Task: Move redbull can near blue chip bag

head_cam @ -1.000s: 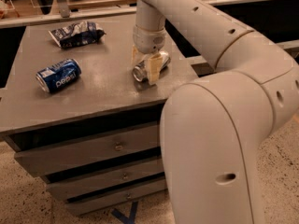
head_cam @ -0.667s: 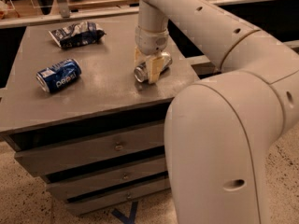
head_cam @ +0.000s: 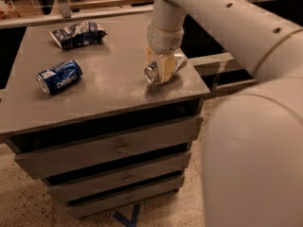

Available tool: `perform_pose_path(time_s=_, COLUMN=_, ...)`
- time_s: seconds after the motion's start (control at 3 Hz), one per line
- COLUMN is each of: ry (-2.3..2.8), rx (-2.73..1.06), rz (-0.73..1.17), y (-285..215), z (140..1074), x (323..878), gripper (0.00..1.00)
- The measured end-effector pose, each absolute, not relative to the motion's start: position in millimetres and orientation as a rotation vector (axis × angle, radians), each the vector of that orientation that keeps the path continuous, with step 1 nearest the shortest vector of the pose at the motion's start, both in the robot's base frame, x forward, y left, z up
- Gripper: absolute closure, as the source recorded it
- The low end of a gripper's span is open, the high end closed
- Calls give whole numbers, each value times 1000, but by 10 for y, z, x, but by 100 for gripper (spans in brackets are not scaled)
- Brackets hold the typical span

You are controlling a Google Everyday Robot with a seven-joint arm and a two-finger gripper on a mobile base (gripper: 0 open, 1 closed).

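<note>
The redbull can [head_cam: 152,73] is a slim silver can lying on its side near the right front corner of the grey table [head_cam: 109,89], its shiny round end facing me. My gripper [head_cam: 162,68] comes down from above and is shut on the can, with a tan finger pad [head_cam: 166,68] across its near side. The can seems to sit at or just above the tabletop, with a shadow under it. The blue chip bag [head_cam: 75,33] lies crumpled at the table's far left, well apart from the can.
A dark blue Pepsi can [head_cam: 59,76] lies on its side at the table's left front. The table has three drawers [head_cam: 118,148] below. My white arm [head_cam: 255,103] fills the right side. A dark gap lies beyond the table's right edge.
The gripper has just closed around the redbull can at nearly the same spot. The large near arm link has swung further right and closer to the camera.
</note>
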State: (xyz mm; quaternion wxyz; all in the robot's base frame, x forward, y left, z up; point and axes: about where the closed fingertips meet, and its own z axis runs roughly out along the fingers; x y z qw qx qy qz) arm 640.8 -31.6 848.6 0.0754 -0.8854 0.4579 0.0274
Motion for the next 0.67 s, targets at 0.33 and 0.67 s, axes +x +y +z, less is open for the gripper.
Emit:
perform_pose_path(time_s=0.33, ry=1216, rx=-2467, rz=-30, y=-293, z=9169, x=6012, gripper=100)
perform_pose_path(time_s=0.67, ry=1021, rx=-2288, rz=-131, y=-194, z=9814, x=5710, gripper=100)
